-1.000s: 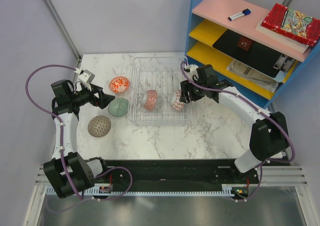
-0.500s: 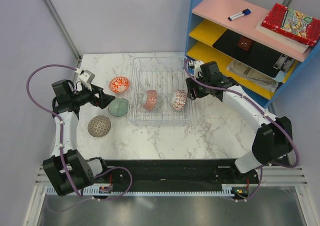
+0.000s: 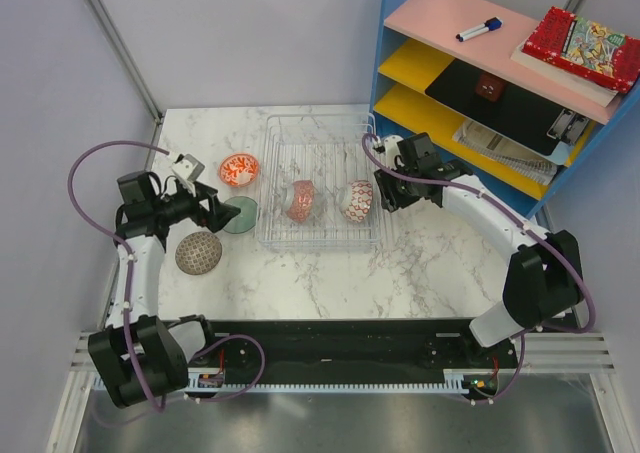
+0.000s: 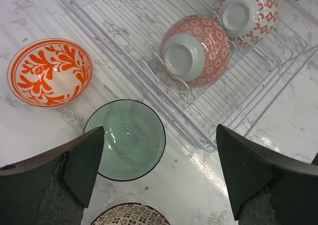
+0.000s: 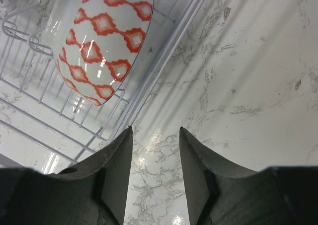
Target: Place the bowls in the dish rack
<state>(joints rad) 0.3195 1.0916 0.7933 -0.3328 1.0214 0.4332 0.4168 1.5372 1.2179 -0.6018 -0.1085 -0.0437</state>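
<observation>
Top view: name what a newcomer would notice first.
A pink bowl and a diamond-patterned bowl stand on edge in the wire rack at mid-table. An orange bowl, a green bowl and a brown bowl sit loose on the marble left of it. A blue shelf with pink and yellow boards rises at the far right.

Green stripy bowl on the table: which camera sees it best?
The left wrist view. There the round green ribbed bowl sits big and nearly whole, open side up, so you see the fine lines inside. The top external view shows it small and partly under the left gripper. The right wrist view misses it completely.
</observation>
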